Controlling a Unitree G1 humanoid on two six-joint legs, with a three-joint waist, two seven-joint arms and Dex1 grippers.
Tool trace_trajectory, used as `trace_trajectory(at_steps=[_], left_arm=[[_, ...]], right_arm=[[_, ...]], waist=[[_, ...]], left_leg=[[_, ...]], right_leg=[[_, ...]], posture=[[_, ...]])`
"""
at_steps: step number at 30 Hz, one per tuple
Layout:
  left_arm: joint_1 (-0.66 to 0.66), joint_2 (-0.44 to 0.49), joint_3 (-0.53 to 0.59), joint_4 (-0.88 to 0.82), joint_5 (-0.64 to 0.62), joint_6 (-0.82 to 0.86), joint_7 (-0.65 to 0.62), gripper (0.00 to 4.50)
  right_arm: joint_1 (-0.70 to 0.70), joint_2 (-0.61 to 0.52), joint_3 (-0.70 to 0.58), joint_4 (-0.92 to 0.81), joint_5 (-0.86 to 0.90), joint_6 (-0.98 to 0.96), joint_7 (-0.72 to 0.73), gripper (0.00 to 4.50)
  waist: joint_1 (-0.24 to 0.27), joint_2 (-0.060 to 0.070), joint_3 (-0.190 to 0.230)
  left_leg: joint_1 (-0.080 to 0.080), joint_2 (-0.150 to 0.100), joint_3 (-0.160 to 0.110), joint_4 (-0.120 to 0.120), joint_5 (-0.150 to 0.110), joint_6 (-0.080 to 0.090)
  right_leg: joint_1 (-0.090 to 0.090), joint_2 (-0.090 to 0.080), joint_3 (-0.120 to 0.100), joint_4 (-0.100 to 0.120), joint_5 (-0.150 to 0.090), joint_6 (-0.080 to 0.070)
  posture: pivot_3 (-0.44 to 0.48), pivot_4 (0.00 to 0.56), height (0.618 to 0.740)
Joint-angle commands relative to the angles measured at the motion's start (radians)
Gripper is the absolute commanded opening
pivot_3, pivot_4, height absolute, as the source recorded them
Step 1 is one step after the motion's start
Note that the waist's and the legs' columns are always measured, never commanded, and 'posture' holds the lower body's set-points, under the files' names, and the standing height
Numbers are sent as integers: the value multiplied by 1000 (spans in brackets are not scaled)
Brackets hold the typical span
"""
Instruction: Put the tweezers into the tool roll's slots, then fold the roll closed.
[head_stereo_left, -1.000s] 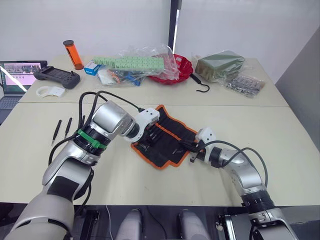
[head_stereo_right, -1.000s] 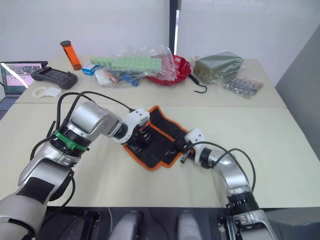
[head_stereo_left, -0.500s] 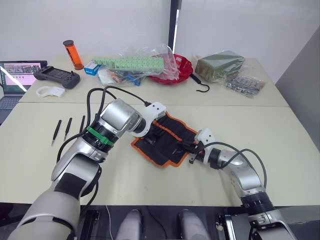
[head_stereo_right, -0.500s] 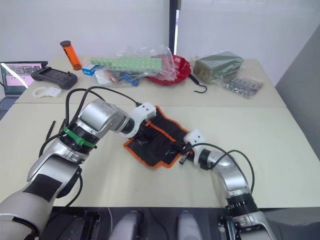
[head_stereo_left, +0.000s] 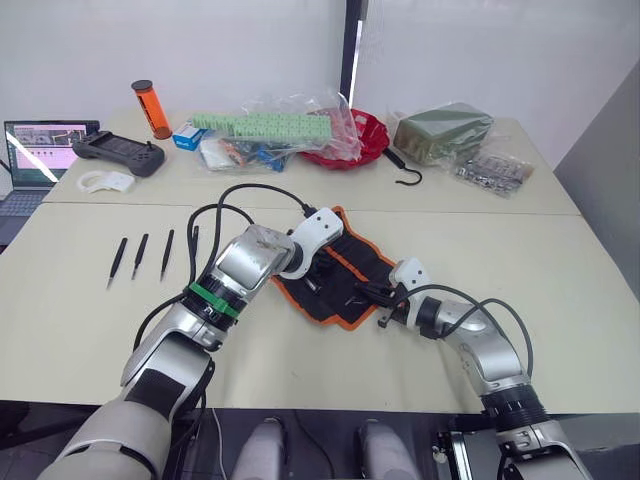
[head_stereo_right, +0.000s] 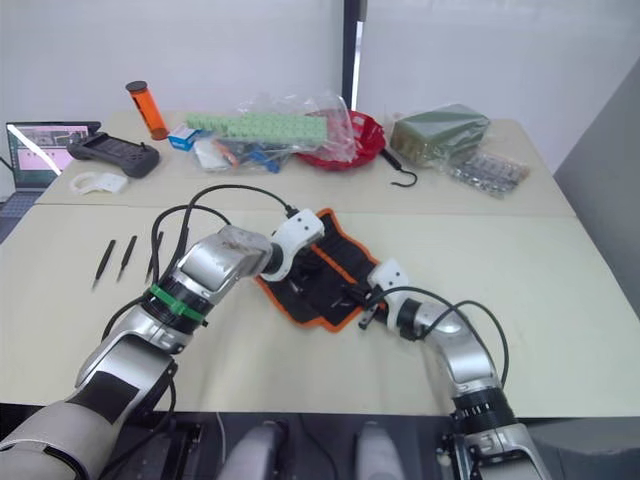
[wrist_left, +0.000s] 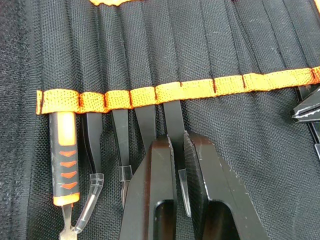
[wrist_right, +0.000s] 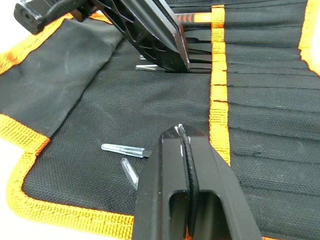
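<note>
The roll lies open mid-counter, several tools in its slots. Left fingers grip a tweezer there. Right fingers are closed, pressing on the roll.

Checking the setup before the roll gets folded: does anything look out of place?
Yes. The two small clear plastic tip caps on the black fabric tool roll with orange trim are on tools, but four slim black tweezers remain on the table beside it.

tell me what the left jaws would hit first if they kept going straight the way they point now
Most likely the orange strip of the tool roll. The left gripper is closed on a tweezer already tucked under that strip, with black pocket fabric beyond.
</note>
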Motion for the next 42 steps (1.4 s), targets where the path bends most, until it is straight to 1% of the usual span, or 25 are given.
trace_trajectory(at_steps=[1,2,4,5,8,12,15,20,22,28,33,35,37,40,42], left_arm=[[-7,26,30,-45,27,-24,-26,0],[-7,33,32,-54,32,-20,-28,0],[-2,50,50,-73,22,4,-45,877],[2,60,62,-89,14,17,-54,1077],[12,87,106,-134,-6,64,-69,2057],[34,134,150,-211,-23,107,-90,3449],[54,155,202,-255,-37,111,-80,4481],[111,184,365,-327,-87,126,-49,4481],[146,206,412,-358,-96,121,-41,4481],[280,258,546,-467,-161,107,-35,4481],[422,292,655,-548,-145,30,25,4481],[499,302,702,-570,-107,-73,66,4481],[570,294,782,-577,-109,-111,99,4481],[656,285,912,-581,-173,-109,95,4481],[722,272,1034,-550,-196,-124,116,4481]], right_arm=[[25,-3,35,26,-28,43,8,17],[24,-4,34,27,-27,43,9,17],[22,-3,30,28,-23,43,11,0],[22,-1,26,27,-17,44,12,0],[20,-1,14,20,-3,44,17,0],[15,0,-13,-2,30,52,27,0],[8,2,-30,-17,53,52,33,0],[-26,2,-94,-56,117,86,33,0],[-43,-4,-112,-54,129,98,32,0],[-69,-15,-112,-18,108,102,43,0],[-61,-28,-76,35,58,85,56,0],[-55,-30,-63,64,39,69,63,0],[-53,-30,-55,91,20,53,67,0],[-51,-30,-50,121,8,32,66,0],[-52,-28,-45,137,6,21,72,0]], waist=[[-1,0,0],[-2,0,0],[-3,0,0],[-4,0,0],[-5,0,0],[-5,0,0],[-3,0,0],[-4,0,0],[-5,0,0],[-5,1,0],[-2,1,0],[-3,1,0],[-3,1,0],[-3,1,0],[-3,1,0]], left_leg=[[0,0,0,0,0,0],[0,0,0,0,0,0],[0,0,0,0,0,0],[0,0,0,0,0,0],[0,0,0,0,0,1],[0,0,0,0,0,1],[0,0,0,0,0,1],[-1,0,0,0,0,1],[-1,0,0,0,0,1],[-1,0,0,-1,-1,1],[-2,0,0,-1,-1,1],[-2,0,0,-1,-1,1],[-1,0,0,-1,-1,1],[0,1,0,-1,-1,1],[0,1,0,-1,-1,1]], right_leg=[[0,0,0,0,0,0],[0,0,0,0,0,0],[0,0,0,1,0,0],[0,0,0,1,0,0],[-1,0,0,1,0,0],[-1,0,0,2,0,0],[-1,0,0,2,0,0],[-3,0,0,2,0,0],[-3,0,0,3,0,0],[-4,0,0,4,0,0],[-4,0,1,4,0,0],[-4,0,1,4,0,0],[-4,0,1,3,0,0],[-4,0,1,3,0,-1],[-3,0,1,3,0,-1]], posture=[[0,150,740],[0,150,740],[0,150,740],[0,150,740],[0,150,740],[0,150,740],[0,150,740],[0,150,740],[0,150,740],[0,150,740],[0,150,740],[0,150,740],[0,150,740],[0,150,740],[0,150,740]])
